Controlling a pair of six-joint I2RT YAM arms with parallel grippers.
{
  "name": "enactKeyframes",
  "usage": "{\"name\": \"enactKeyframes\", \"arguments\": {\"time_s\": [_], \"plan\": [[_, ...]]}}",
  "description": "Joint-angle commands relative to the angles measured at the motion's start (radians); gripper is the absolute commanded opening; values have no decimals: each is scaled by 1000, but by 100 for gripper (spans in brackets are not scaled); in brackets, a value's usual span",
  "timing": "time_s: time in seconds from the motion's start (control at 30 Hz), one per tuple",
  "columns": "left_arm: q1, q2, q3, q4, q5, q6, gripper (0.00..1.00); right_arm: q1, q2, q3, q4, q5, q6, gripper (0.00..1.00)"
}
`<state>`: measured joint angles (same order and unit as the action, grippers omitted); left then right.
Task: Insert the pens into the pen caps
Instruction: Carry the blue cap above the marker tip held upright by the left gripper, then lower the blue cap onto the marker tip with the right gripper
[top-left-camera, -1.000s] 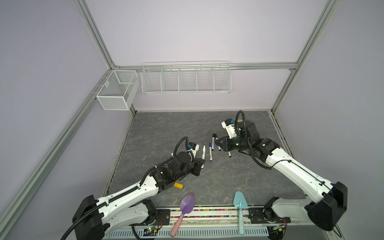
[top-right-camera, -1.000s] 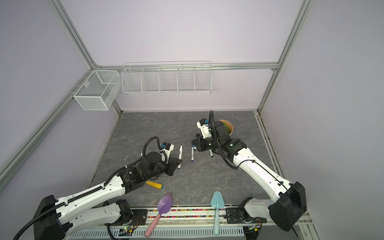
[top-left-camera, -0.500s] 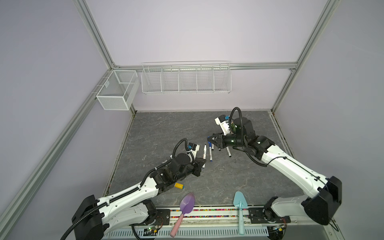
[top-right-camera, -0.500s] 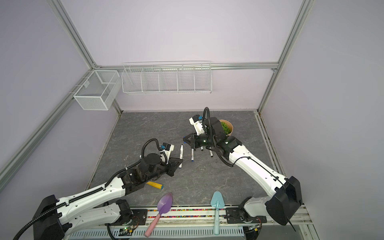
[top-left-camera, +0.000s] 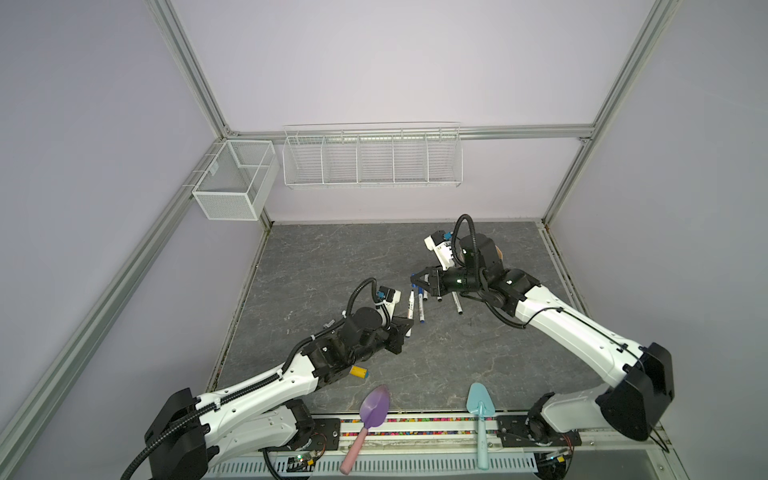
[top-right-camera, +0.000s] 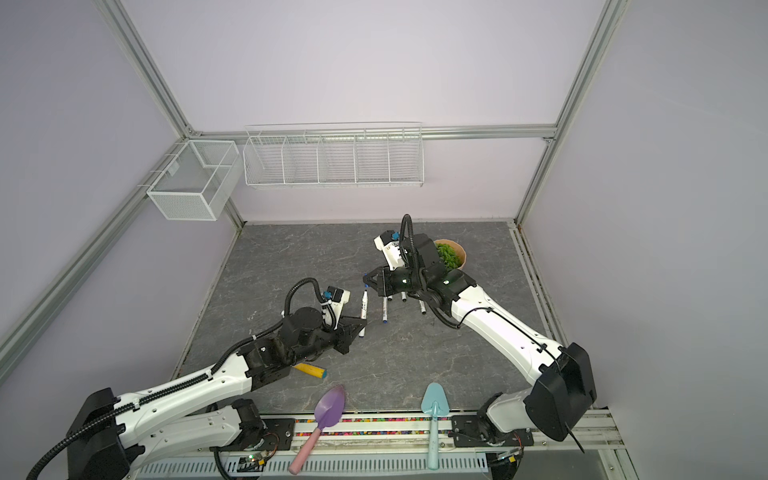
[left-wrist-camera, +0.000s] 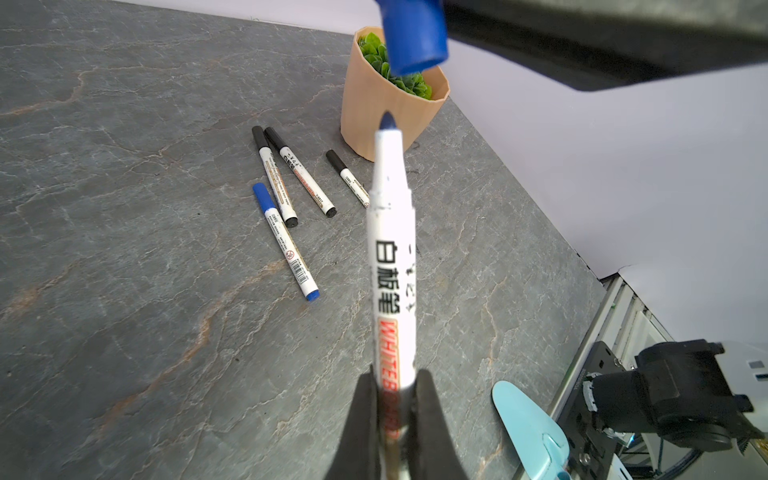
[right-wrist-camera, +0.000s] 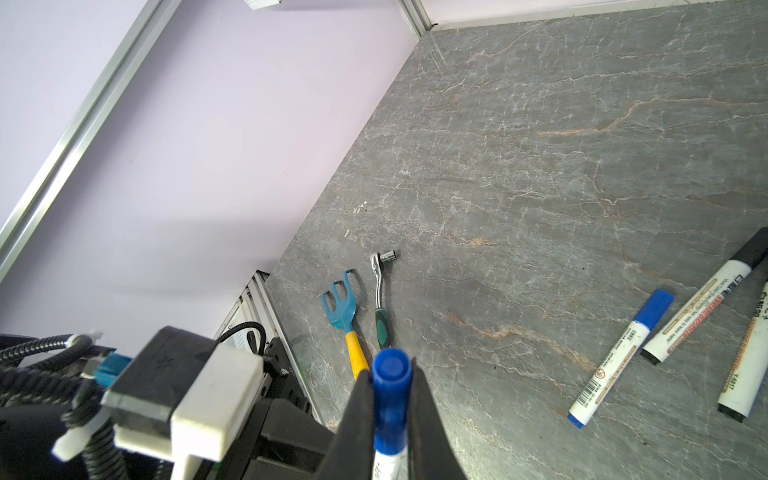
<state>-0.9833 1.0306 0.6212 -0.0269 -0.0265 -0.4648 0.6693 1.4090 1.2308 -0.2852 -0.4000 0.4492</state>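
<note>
Jaws of the left gripper (left-wrist-camera: 395, 376) are clamping the rear barrel of the uncapped pen (left-wrist-camera: 390, 257), whose blue tip is pointing toward 12 o'clock in both top views. Just beyond that tip, at 12 o'clock from the left gripper, the right gripper (top-left-camera: 415, 283) is pinching the blue cap (left-wrist-camera: 415, 37) with its open mouth facing the pen. In the left wrist view, tip and mouth are sitting close but apart. Four capped pens (left-wrist-camera: 289, 249) are lying on the table (top-left-camera: 332, 270) between 1 and 2 o'clock from the left gripper, with neither gripper touching them. Compared with a second ago, the right gripper is standing further toward 9 o'clock and is now lining up with the held pen, while the left gripper is keeping nearly the same place.
</note>
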Motion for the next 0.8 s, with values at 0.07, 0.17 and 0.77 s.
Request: {"name": "enactKeyframes", "arguments": {"time_s": [0.07,0.17,0.77], "plan": [[-8,-4,13,8,-18,16,0,8,18,16,29,-23,6,7],[-8,0,14,11,-19,16,0,11,27,15,28,-22,1,7],[-8,-1,12,13,-40,12,0,16,-1,-21,16,-32,-1,7]]}}
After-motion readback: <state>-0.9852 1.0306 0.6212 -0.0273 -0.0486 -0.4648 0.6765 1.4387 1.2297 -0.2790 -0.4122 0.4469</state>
